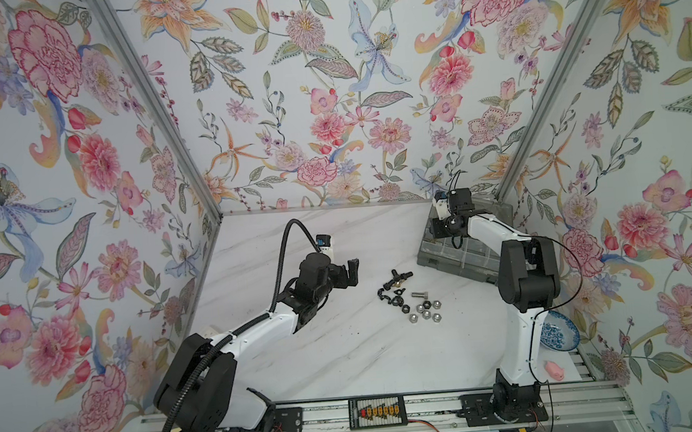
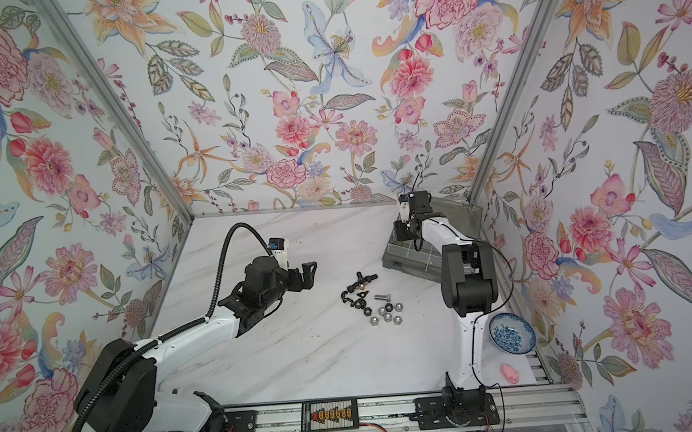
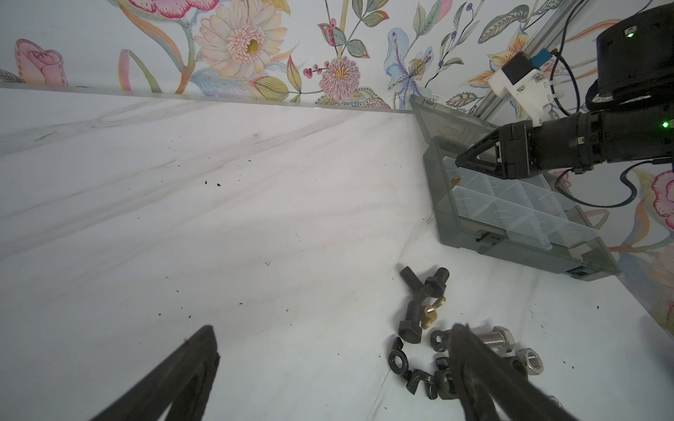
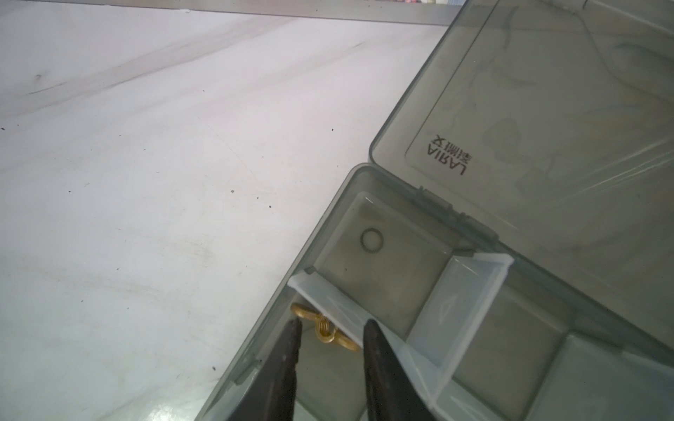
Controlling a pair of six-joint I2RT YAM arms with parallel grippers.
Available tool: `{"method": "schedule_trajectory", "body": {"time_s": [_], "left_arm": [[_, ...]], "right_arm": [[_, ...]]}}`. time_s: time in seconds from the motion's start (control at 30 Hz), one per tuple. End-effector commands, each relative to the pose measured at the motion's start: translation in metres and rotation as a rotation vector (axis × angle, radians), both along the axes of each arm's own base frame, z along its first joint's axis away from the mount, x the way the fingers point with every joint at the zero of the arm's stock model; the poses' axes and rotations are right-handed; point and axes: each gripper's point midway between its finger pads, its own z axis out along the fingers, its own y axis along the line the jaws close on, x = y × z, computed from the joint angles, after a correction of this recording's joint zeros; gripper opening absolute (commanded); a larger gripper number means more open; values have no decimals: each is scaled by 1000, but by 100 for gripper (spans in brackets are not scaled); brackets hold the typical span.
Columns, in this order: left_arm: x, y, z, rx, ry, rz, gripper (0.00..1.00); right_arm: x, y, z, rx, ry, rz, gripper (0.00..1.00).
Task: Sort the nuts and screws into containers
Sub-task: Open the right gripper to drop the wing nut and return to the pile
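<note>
Floral wallpaper closes in three sides of a white marble-patterned bench (image 1: pixel 345 350). Near its middle lies the loose hardware: black screws (image 1: pixel 398 278) in a small heap, one silver hex-head bolt (image 1: pixel 417 294) just beside them, and a cluster of silver and black nuts (image 1: pixel 425 310) nearer the front edge. Among the black screws a brass wing nut (image 3: pixel 432 314) shows in the left wrist view.

The smoky-grey organiser box (image 1: pixel 455 259) sits at the far right with its lid (image 4: pixel 547 109) folded back. The right tool (image 4: pixel 330 330) hangs over a compartment by the box's outer wall, jaws parted, gripping nothing; a second brass wing nut (image 4: pixel 322 328) lies on that compartment's floor between the tips, against the clear divider (image 4: pixel 339 306).

The left tool (image 1: pixel 350 271) hovers above bare bench left of the heap, jaws spread wide and empty. A blue-and-white bowl (image 1: pixel 561 331) stands to the right of the right arm.
</note>
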Motion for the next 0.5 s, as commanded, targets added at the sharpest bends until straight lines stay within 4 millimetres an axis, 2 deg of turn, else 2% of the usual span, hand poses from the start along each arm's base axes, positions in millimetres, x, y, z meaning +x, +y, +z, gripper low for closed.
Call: {"method": "schedule_trajectory", "body": {"time_s": [0.0, 0.2, 0.27, 0.37, 0.47], "left_arm": [[-3, -9, 8, -28, 1, -23, 99], [-5, -8, 8, -35, 1, -27, 99], [-6, -7, 7, -35, 0, -26, 100], [-7, -7, 7, -35, -1, -31, 99], [-9, -7, 6, -35, 6, -35, 99]], "right_arm": [[-17, 8, 41, 44, -52, 33, 38], [-67, 41, 69, 102, -68, 119, 47], [-87, 55, 72, 122, -52, 160, 48], [-121, 76, 64, 126, -4, 248, 51], [-145, 86, 50, 135, 64, 280, 53]]}}
